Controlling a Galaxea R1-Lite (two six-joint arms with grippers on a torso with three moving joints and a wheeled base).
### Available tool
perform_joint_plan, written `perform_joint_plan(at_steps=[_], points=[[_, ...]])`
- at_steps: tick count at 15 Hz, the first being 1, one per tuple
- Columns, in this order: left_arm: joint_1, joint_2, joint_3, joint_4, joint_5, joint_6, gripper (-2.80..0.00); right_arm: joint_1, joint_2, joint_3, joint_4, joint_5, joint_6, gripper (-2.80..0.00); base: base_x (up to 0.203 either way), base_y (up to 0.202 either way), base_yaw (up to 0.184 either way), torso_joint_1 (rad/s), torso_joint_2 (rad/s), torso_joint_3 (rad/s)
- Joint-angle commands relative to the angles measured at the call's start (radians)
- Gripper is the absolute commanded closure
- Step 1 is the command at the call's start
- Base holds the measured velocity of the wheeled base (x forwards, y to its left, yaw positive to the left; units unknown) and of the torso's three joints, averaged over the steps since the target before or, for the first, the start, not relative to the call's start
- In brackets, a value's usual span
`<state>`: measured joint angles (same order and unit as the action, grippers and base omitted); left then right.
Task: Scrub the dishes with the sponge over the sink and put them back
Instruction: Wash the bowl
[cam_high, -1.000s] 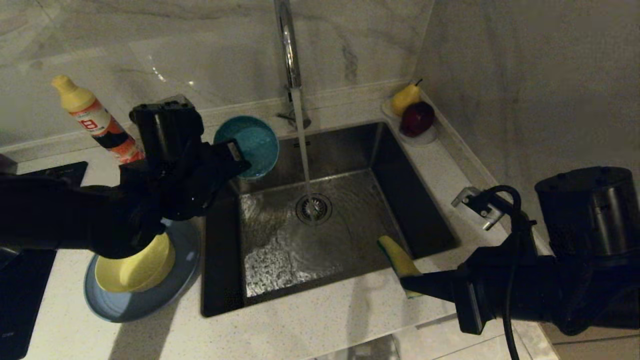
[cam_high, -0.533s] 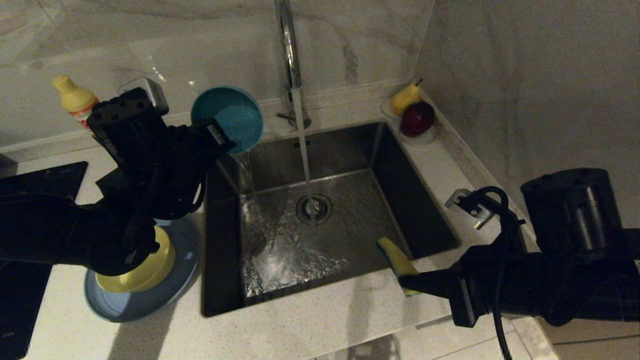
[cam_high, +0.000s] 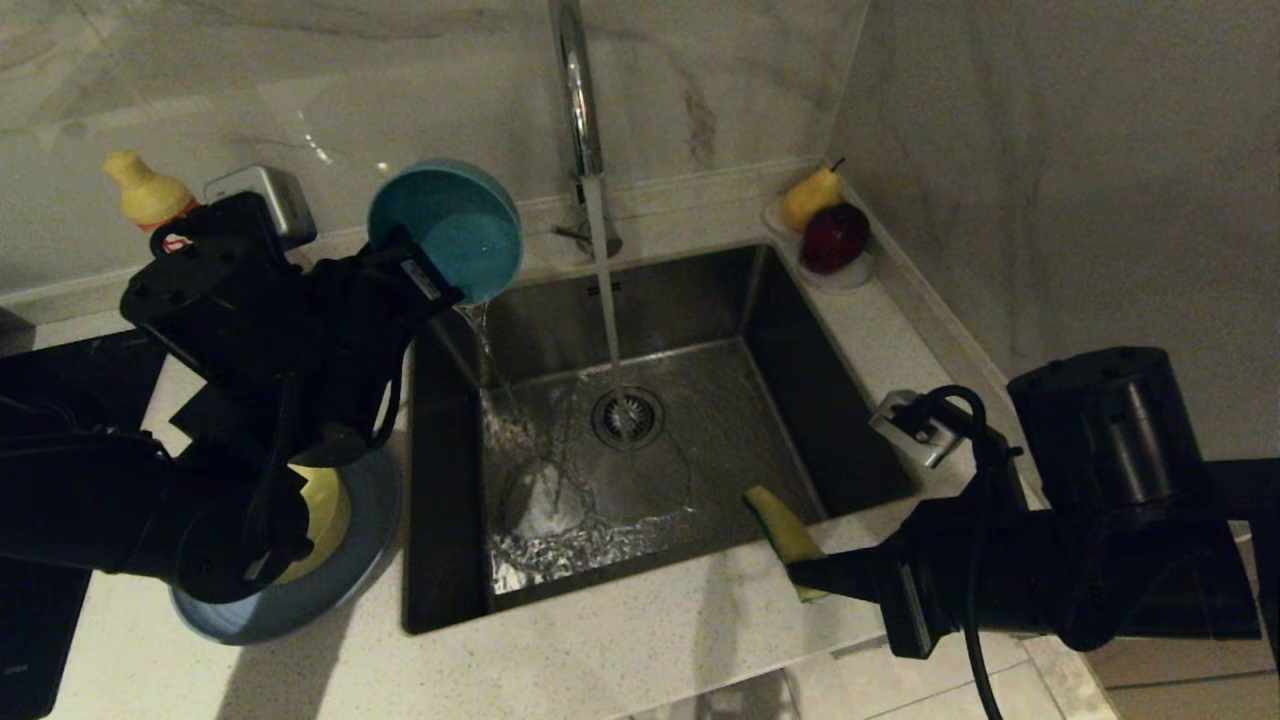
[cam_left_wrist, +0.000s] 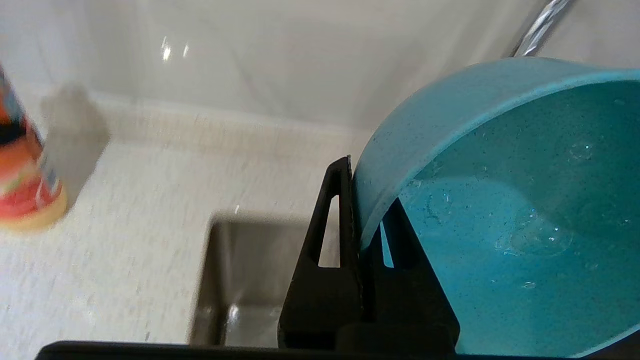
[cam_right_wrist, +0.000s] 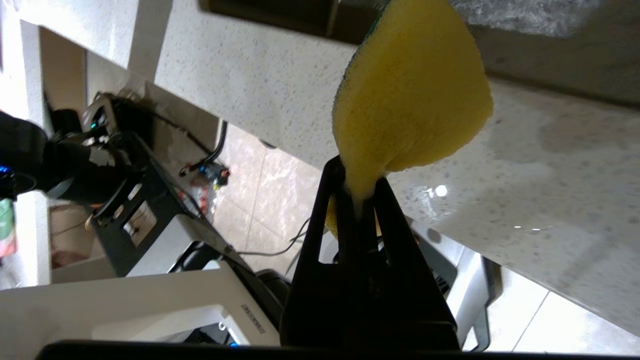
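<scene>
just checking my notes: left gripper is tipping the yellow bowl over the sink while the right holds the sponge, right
Not quite: the left gripper is tipping the teal bowl, not the yellow one, as the head view shows. The yellow bowl sits on the plate. The rest stands: over the sink, right gripper holding the sponge.

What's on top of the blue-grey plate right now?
The yellow bowl sits on the blue-grey plate. The left arm covers most of both, so anything else there is hidden.
</scene>
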<state>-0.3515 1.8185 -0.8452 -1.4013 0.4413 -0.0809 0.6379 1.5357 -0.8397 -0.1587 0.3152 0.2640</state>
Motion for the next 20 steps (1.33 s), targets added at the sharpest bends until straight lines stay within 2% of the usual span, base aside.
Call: perform_joint_plan(at_steps=[1, 5, 8, 10, 14, 15, 17, 20], points=[[0.000, 0.005, 0.024, -0.081, -0.007, 0.037, 0.00, 0.000, 0.031, -0.007, -0.002, 0.013, 0.002, 0.00, 0.000, 0.000, 0.000, 0.000, 0.00, 0.000], [0.000, 0.004, 0.060, -0.129, -0.030, 0.074, 0.00, 0.000, 0.044, -0.013, -0.002, 0.013, 0.002, 0.00, 0.000, 0.000, 0.000, 0.000, 0.00, 0.000], [0.000, 0.000, 0.076, -0.129, -0.033, 0.074, 0.00, 0.000, 0.044, -0.013, -0.001, 0.013, 0.004, 0.00, 0.000, 0.000, 0.000, 0.000, 0.00, 0.000], [0.000, -0.002, 0.083, -0.129, -0.058, 0.075, 0.00, 0.000, 0.038, -0.013, -0.001, 0.013, 0.004, 0.00, 0.000, 0.000, 0.000, 0.000, 0.00, 0.000], [0.000, -0.010, 0.087, -0.129, -0.053, 0.069, 0.00, 0.004, 0.022, -0.012, -0.001, 0.013, 0.007, 0.00, 0.000, 0.000, 0.000, 0.000, 0.00, 0.000], [0.000, -0.016, 0.090, -0.093, -0.053, 0.068, 0.00, 0.007, 0.013, -0.013, -0.001, 0.013, 0.009, 0.00, 0.000, 0.000, 0.000, 0.000, 0.00, 0.000], [0.000, -0.067, 0.101, 0.113, -0.062, 0.056, 0.00, 0.019, -0.016, -0.017, 0.003, 0.018, 0.005, 0.00, 0.000, 0.000, 0.000, 0.000, 0.00, 0.000], [-0.005, -0.177, 0.140, 0.381, -0.128, 0.015, 0.00, 0.049, -0.085, -0.025, 0.047, 0.122, 0.003, 0.00, 0.000, 0.000, 0.000, 0.000, 0.00, 0.000]])
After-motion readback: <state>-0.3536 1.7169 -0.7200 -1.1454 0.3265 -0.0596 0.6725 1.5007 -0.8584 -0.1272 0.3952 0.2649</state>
